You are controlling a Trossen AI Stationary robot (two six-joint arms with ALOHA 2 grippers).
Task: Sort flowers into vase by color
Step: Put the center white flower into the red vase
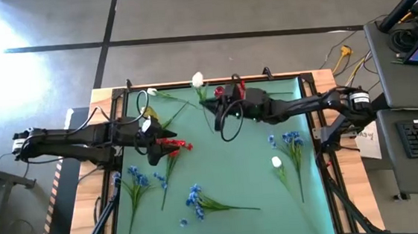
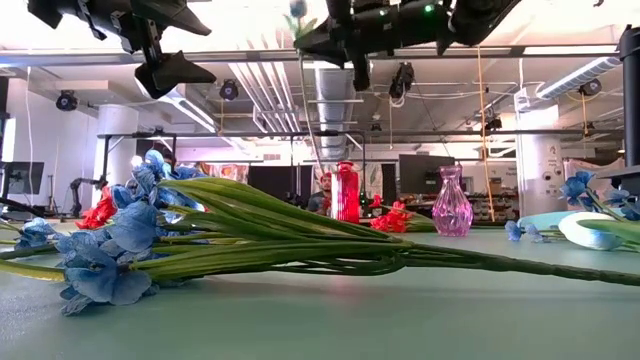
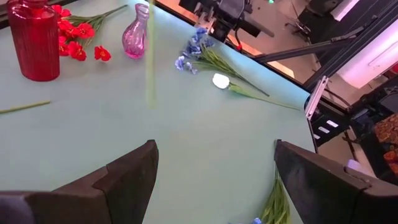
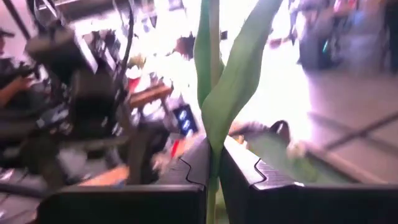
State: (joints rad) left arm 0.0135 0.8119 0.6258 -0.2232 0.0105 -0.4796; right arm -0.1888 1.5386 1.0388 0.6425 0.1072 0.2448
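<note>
My right gripper is over the far middle of the green mat, shut on a green-stemmed flower with long leaves. A white bud shows beside it in the high view. Its stem hangs down in the low view. A red vase and a pink vase stand upright on the mat below. My left gripper is open above the left of the mat, next to red flowers lying flat. Blue sprays and white buds lie on the mat. My right gripper pinches the flower's stem between its two fingers, at the place where the long leaves branch off. The fingers lie across the stem. The flower is lifted clear of the mat and stands roughly upright.
More blue sprays and a white bud lie scattered over the mat. Loose red flowers lie beside the red vase. The pink vase stands close by. A black cable loop hangs under the right arm.
</note>
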